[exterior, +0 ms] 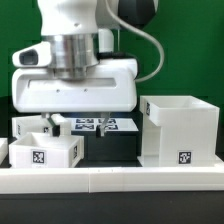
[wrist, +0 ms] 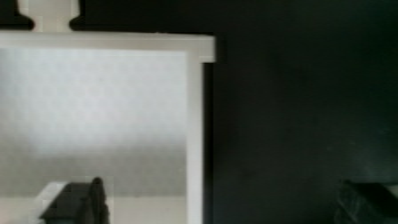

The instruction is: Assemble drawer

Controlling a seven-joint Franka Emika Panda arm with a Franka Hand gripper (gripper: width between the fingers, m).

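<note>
The drawer shell (exterior: 178, 128), the biggest part, stands open-topped at four o'clock in the exterior view, on the black table (exterior: 115, 150). A small tray (exterior: 42, 152) sits at eight o'clock, with a second tray (exterior: 28, 126) just behind it. The marker board (exterior: 98, 124) lies near centre. The gripper (wrist: 228, 198) hangs over a knobbed tray (wrist: 107, 110) — which of the two I cannot tell — with its fingers (wrist: 79, 200) wide apart, holding nothing.
</note>
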